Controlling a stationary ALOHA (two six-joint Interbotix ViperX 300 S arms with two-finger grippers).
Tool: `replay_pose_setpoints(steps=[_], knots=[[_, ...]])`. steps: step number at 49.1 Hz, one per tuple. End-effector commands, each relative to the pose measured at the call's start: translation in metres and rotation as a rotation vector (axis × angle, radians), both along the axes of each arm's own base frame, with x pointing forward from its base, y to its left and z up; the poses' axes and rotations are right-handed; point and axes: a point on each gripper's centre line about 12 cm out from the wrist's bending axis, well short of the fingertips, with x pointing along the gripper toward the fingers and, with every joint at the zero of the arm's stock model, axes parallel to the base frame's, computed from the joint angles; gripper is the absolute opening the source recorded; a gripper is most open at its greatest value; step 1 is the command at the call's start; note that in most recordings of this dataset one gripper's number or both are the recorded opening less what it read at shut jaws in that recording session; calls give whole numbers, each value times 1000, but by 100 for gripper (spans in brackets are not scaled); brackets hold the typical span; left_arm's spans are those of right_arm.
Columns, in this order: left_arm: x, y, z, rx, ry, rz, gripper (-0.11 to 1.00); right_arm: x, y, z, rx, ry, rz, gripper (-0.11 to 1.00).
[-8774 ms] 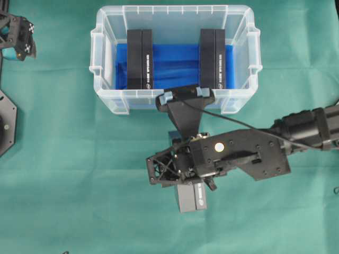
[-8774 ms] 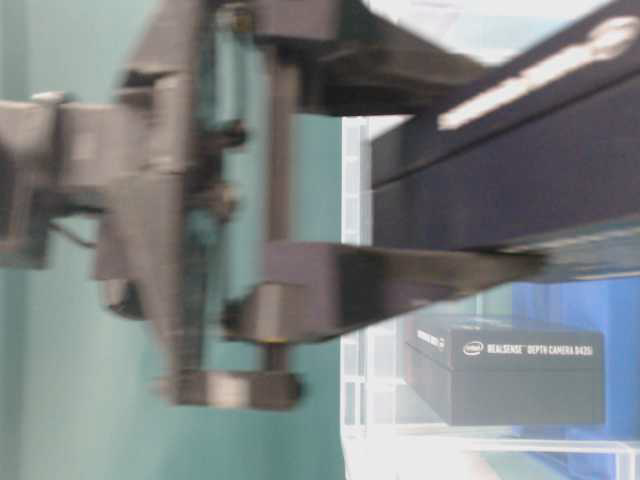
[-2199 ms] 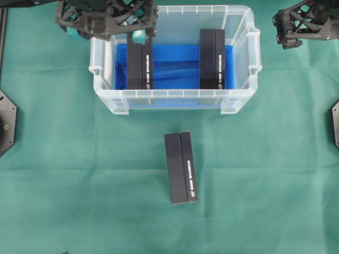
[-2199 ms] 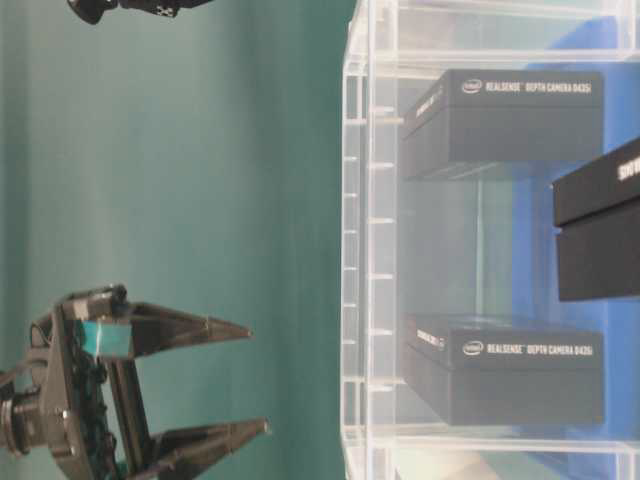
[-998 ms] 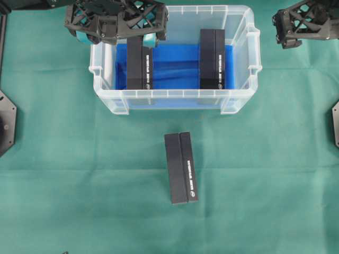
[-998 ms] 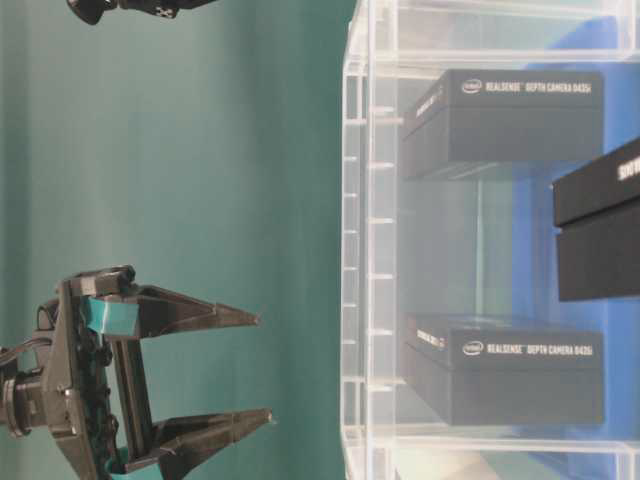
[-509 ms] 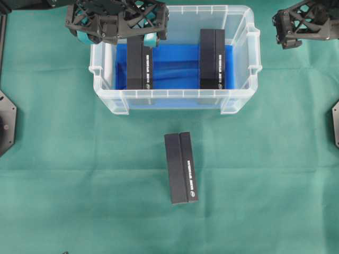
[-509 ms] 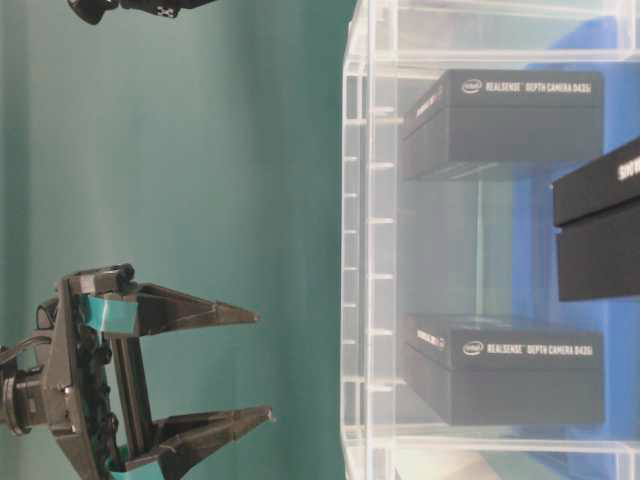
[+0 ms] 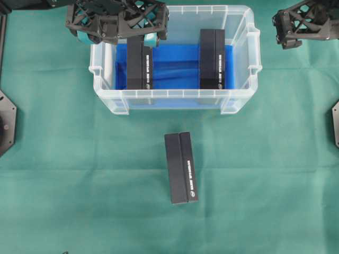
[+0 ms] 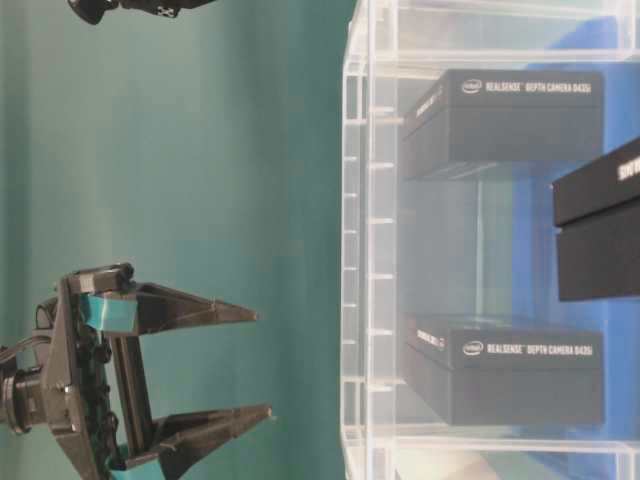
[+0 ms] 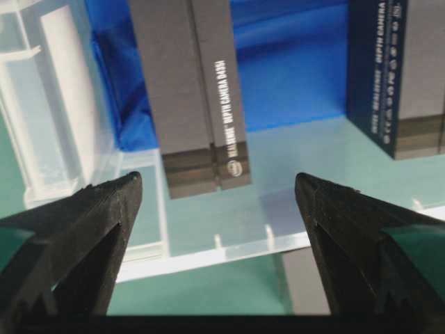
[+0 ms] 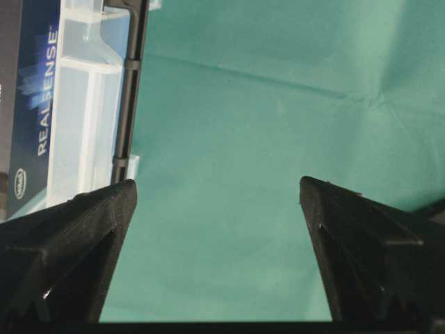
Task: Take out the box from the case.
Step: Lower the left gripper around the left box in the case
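While the bench (image 9: 63, 174) carries all: case (image 9: 175, 100), clear, blue-lined, holding two boxes on edge. Left box (image 9: 140, 63): rigid, probably light, smooth card; grip across long flat sides. Left tool (image 9: 144, 33), jaws apart, above the case's far-left corner; right tool (image 9: 280, 32), jaws apart, outside the case.

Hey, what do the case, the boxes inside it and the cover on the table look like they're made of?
The case: clear, glossy rigid plastic; you see through its ribbed walls. The boxes: matte dark cardboard, probably, with printed white lettering and a lid seam. The table cover: green woven cloth, judging by soft creases. The blue lining: wrinkled fabric, likely.
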Motion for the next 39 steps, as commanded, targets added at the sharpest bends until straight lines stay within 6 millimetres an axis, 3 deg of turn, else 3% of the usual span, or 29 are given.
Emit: replay_pose_setpoints(steps=[1,39], knots=[[3,0,14,19,-58,-4,89,0,-1,4,-9,-16,1,93],[1,1,-25,0,-2,16,89,0,-1,-1,-10,-19,2,93]])
